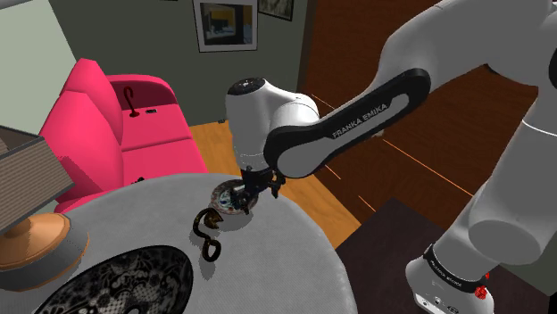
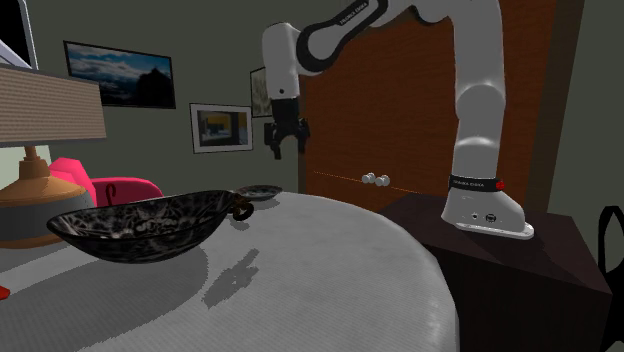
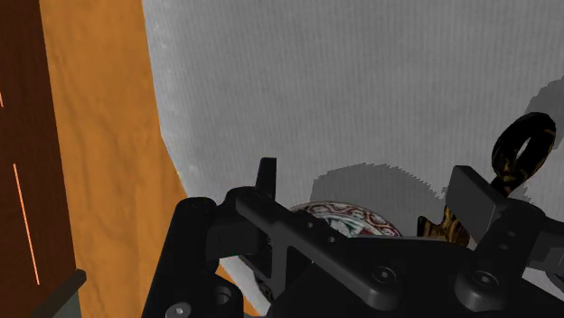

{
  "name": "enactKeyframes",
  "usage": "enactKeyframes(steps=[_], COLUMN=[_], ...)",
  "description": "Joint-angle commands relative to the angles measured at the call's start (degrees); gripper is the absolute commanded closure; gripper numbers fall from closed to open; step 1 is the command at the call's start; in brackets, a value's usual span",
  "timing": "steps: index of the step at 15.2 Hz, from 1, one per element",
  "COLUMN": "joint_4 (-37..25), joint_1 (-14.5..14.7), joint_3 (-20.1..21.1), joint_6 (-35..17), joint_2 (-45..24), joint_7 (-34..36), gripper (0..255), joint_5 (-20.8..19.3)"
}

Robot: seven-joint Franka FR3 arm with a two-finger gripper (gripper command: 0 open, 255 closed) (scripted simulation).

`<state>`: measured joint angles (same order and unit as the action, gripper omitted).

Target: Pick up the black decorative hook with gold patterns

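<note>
The claw (image 3: pixel 371 188) is hanging above the grey bench (image 1: pixel 286 259) with its two fingers standing well apart and gripping nothing. It is hovering over a small patterned dish (image 1: pixel 228 198) rather than over the target. The black hook with gold patterns (image 1: pixel 207 235) is resting on the bench just beside that dish, toward the shoulder view's left and nearer the camera (in the wrist view it is sitting outside one finger, not between the two). Farther left, a large dark patterned bowl (image 1: pixel 116 281) and a lamp base (image 1: pixel 36 234) are sitting on the bench. Judging by this, nothing is being grasped yet: shifting over the hook, descending, closing and lifting are all remaining.
</note>
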<state>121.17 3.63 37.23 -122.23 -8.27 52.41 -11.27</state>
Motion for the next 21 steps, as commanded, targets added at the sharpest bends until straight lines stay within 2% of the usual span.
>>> enactKeyframes(steps=[1,7,13,14,21], joint_4=[-4.32,-17.92,-35.41,-37.46,-37.39], joint_1=[1.96,9.99,18.5,19.36,20.06], joint_3=[-0.37,-4.06,-8.21,-8.61,-9.83], joint_6=[-0.09,1.62,5.38,5.88,2.77], joint_2=[-5.99,-20.76,-35.1,-36.58,-39.77], joint_7=[4.48,12.91,16.62,16.76,17.75], gripper=[0,0,0,0,0], joint_5=[-4.59,-13.61,-18.61,-18.93,-20.35])
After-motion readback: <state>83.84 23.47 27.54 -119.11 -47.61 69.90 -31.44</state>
